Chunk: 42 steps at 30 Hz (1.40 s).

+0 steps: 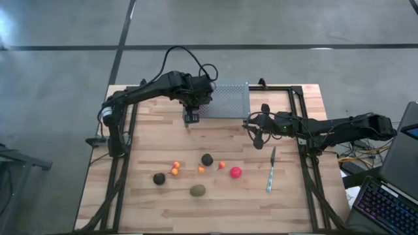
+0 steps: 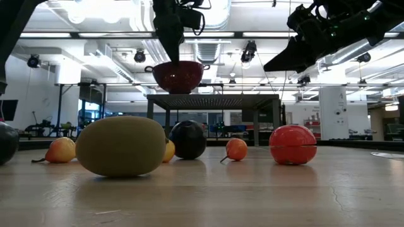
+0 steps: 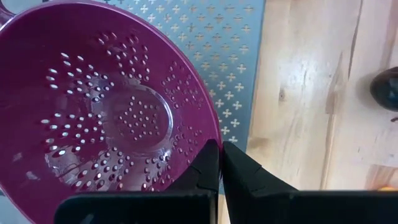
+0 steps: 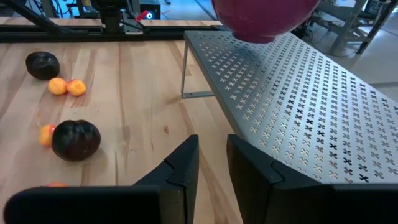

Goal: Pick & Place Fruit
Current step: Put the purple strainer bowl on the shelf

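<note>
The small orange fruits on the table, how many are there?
4 show from above: two touching, right of the left dark ball; one and one flanking the other dark ball. More may be hidden.

We see a grey concrete floor (image 1: pixel 59 72) with dark seam lines around the light wood plank tabletop (image 1: pixel 215 202), which sits in a black metal frame (image 1: pixel 121 176). At the far edge sits a perforated grey metal shelf (image 1: pixel 230 99) on legs. Right of the tabletop we see a laptop (image 1: pixel 400 153) and a backlit keyboard (image 1: pixel 385 205). Low view: open lab hall, white ceiling ducts (image 2: pixel 214 47), bright strip lights (image 2: pixel 120 34), a white column (image 2: pixel 329 113), and dark stands (image 2: pixel 60 110) at the left.
</note>
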Motion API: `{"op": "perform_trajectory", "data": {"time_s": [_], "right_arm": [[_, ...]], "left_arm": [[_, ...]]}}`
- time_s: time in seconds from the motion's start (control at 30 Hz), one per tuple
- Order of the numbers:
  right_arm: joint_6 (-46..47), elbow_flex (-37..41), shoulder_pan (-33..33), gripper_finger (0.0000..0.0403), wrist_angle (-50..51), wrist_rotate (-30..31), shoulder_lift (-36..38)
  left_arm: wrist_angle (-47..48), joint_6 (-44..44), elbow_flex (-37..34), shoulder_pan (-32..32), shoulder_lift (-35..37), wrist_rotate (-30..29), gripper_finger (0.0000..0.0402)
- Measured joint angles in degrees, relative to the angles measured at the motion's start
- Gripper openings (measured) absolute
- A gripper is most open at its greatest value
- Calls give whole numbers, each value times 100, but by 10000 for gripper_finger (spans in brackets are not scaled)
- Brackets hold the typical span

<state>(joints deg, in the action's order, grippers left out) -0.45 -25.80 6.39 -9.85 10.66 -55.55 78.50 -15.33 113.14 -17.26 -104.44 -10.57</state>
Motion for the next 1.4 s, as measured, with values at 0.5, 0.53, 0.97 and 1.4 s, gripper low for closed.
{"op": "perform_trajectory", "data": {"time_s": [0.5, 0.53, 0.97, 1.4], "right_arm": [[-22, 0, 0, 60, 11, 0, 0], [-22, 0, 0, 63, 11, 0, 0], [1, 0, 1, 101, 13, 0, 0], [0, 0, 1, 114, 11, -1, 0]], "left_arm": [[68, -87, -21, 72, -170, 22, 6], [69, -87, -26, 76, -170, 21, 6], [22, -113, -251, 92, -162, -2, 19], [-48, -287, -179, 87, -160, 2, 38]]}}
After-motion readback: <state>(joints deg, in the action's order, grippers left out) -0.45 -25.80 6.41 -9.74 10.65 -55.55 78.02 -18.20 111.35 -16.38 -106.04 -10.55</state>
